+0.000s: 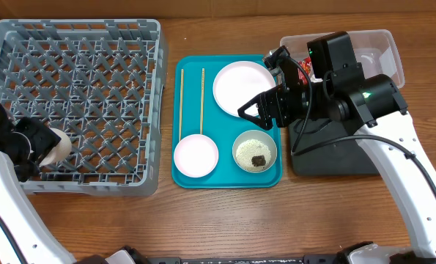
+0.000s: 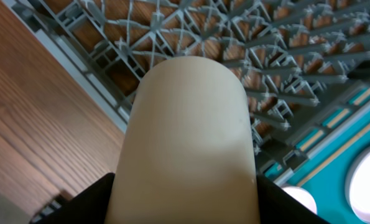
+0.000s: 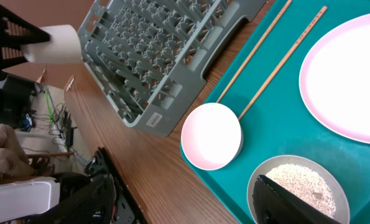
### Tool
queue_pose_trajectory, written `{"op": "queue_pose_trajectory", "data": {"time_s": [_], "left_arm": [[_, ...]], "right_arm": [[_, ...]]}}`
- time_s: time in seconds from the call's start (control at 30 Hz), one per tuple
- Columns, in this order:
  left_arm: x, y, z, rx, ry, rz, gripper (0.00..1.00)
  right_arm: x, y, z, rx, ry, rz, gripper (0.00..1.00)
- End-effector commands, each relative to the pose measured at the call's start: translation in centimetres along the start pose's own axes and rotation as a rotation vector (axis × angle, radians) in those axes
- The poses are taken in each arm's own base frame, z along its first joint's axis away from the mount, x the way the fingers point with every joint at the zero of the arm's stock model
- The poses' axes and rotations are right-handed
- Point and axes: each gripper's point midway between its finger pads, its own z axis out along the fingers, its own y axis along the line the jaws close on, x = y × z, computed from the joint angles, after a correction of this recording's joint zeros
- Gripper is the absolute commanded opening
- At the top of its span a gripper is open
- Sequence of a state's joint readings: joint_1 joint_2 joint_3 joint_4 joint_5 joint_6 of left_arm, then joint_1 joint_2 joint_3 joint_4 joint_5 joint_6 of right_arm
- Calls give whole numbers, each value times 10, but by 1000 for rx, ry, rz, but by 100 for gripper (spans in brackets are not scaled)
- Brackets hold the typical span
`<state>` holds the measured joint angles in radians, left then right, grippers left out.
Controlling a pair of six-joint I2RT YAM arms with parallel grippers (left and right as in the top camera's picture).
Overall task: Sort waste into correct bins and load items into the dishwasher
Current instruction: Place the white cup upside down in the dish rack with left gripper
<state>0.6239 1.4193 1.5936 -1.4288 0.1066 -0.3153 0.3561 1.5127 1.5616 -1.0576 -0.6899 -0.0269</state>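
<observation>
We grip the cup point(image 1: 59, 144) with the left tool point(image 1: 43, 147), its long axis close to upright, above the rack point(image 1: 93, 188) by the surface's near-left corner. The right tool point(image 1: 256, 110) hangs over the tray point(image 1: 179, 176), and it is partly open.
</observation>
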Motion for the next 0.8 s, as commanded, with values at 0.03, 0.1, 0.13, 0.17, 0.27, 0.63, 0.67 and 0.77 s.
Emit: {"op": "queue_pose_trajectory", "data": {"time_s": [0.03,0.1,0.13,0.17,0.27,0.63,0.67,0.77], "left_arm": [[-7,12,37,-51,28,-55,61],[-15,10,47,-48,24,-56,60],[-19,8,52,-39,22,-56,61],[-25,6,61,-35,27,-62,60],[-28,7,76,-44,55,-66,61],[-23,5,132,-41,209,-84,61],[-23,5,133,-40,210,-85,66],[-25,-2,127,-4,208,-86,97]], "right_arm": [[-5,4,-4,6,-19,-27,72],[-5,4,-4,6,-19,-27,72],[-5,4,-4,6,-19,-27,72],[-5,4,-4,6,-20,-27,73],[-5,4,-4,6,-19,-26,72],[-5,4,-4,6,-18,-26,72],[-5,4,-4,6,-18,-25,72],[-4,4,-4,5,-15,-20,100]]}}
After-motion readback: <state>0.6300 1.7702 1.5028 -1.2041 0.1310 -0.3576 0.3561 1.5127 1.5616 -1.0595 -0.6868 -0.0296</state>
